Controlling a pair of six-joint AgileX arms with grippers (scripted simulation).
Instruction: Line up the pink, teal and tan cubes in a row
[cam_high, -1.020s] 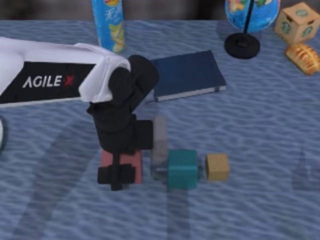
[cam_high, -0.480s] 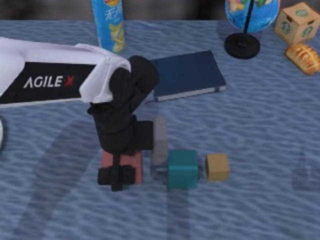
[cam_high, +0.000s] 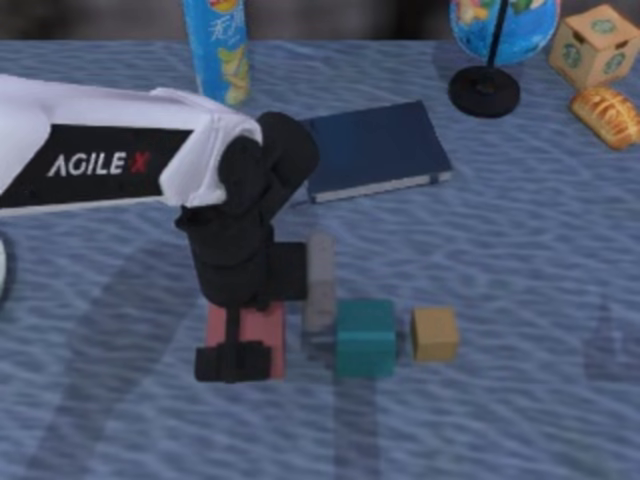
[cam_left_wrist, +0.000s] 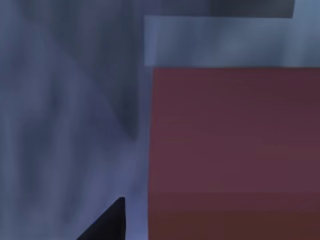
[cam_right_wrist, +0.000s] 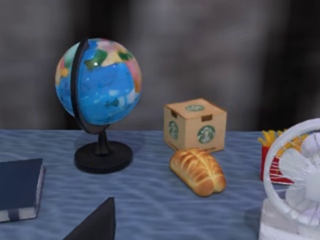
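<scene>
From where I stand, the job looks close to finished. The three cubes sit in a row along the near middle of the table (cam_high: 520, 420): the pink cube (cam_high: 268, 335) at the left end, the teal cube (cam_high: 365, 338) just to its right with a small gap between them, and the tan cube (cam_high: 435, 333) just beyond that on the right. They line up fairly evenly. The left gripper (cam_high: 234, 362) hangs right over the pink cube, hiding much of its top, and I cannot tell whether its fingers are spread or pinching the cube; the left wrist view shows only the cube's face very near and one dark fingertip beside it. I judge that what remains is for that arm to let go, if it holds anything, and lift away. The right arm is out of sight from above, parked somewhere facing the globe (cam_right_wrist: 97, 82) at the far right.
</scene>
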